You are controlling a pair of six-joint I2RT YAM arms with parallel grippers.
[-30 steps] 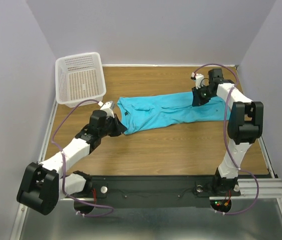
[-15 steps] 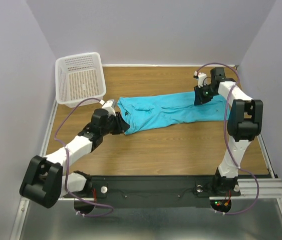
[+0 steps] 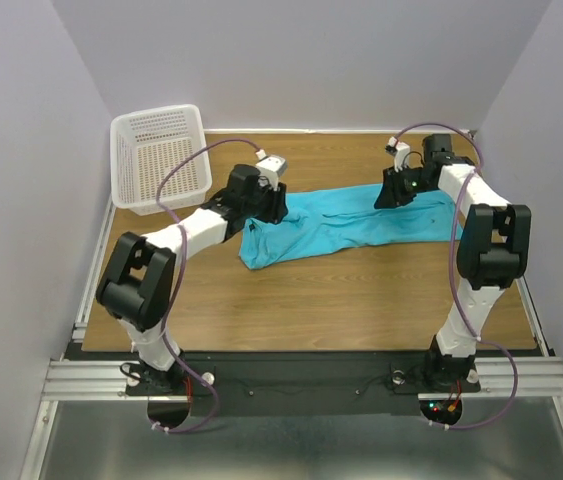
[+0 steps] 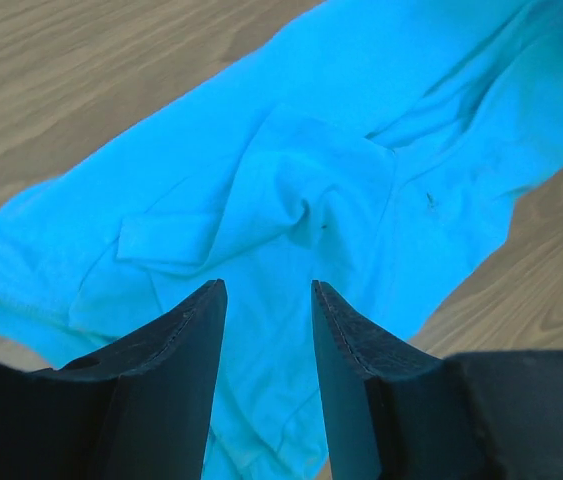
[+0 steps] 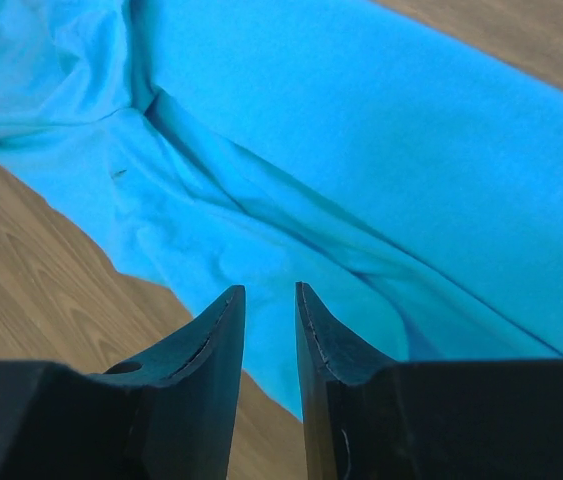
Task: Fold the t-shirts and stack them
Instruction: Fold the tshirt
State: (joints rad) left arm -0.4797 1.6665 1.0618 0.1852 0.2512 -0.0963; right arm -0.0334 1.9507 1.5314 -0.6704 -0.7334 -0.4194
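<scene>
- The turquoise t-shirt (image 3: pixel 346 225) is lying on the wooden table (image 3: pixel 361 290), stretching across its middle as one long, narrow band with a few creases and a loose flap showing near its left end.
- Judging by that shape, the folding is sitting at a middle step: the cloth looks doubled lengthwise, while the crosswise folds that would make a compact packet are not yet done.
- Stacking is not yet starting; no pile is showing anywhere.
- The left gripper (image 4: pixel 268 290) is hovering over the shirt's left end, its jaws standing apart with only cloth showing below the gap and nothing pinched.
- The right gripper (image 5: pixel 270 290) is hanging over the shirt's right part, its jaws standing narrowly apart and gripping nothing.
- The white mesh basket (image 3: pixel 156 112) is sitting at the far left corner of the table, apart from the shirt; whether anything is lying inside cannot be told.
- Count: one t-shirt, one basket, two arms.
</scene>
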